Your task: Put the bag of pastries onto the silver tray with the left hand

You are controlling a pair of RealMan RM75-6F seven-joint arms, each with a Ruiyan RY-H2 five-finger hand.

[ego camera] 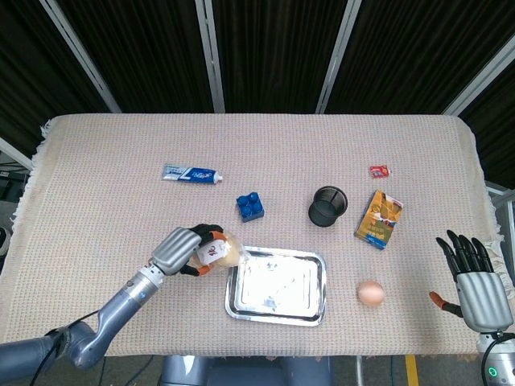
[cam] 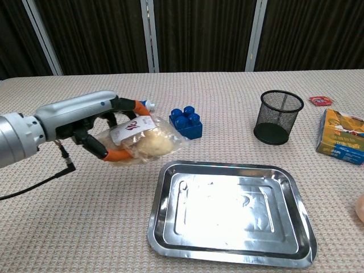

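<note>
From the head view, my left hand (ego camera: 183, 250) grips the bag of pastries (ego camera: 217, 252) at nine o'clock of the silver tray (ego camera: 278, 310); my right hand (ego camera: 473, 277) rests empty, fingers spread. From the chest view, the bag (cam: 149, 141) hangs lifted at the tray's (cam: 227, 257) ten o'clock corner.

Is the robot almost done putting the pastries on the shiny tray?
About halfway. Done: the left hand grips the bag of pastries and holds it up off the table, just beside the silver tray's left edge. In hand: carrying it toward the tray. Left: move it over the tray, which has nothing on it, set it down and let go. The right hand rests open at the table edge.
</note>
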